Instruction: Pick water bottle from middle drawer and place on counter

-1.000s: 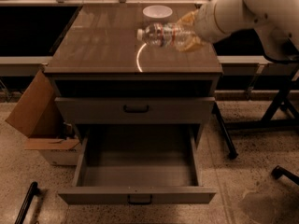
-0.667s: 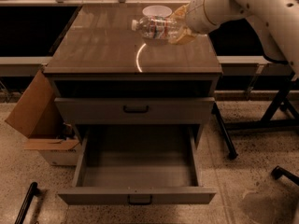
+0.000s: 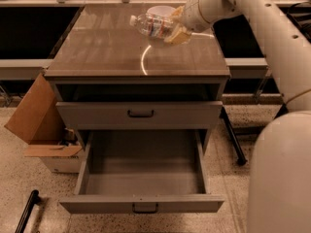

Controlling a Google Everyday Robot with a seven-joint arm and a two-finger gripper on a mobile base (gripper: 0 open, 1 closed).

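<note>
The water bottle (image 3: 153, 25) is clear, with a white cap pointing left and a reddish-blue label. My gripper (image 3: 176, 27) is slightly open around its right end and holds it on its side, above the far part of the glossy brownish-grey counter (image 3: 107, 52). The bottle partly hides a white bowl (image 3: 160, 9) behind it. The middle drawer (image 3: 144, 169) stands pulled out below, grey, with nothing showing on its floor. Its dark handle (image 3: 145, 208) faces the front.
A shut drawer (image 3: 141, 114) sits above the open one. A brown cardboard box (image 3: 41, 125) stands on the floor at the left. My white arm (image 3: 272, 42) and base (image 3: 279, 178) fill the right side. A dark table leg (image 3: 233, 140) slants at the right.
My arm has carried the bottle to the left, farther back over the counter toward the white bowl. The drawer has not moved.
</note>
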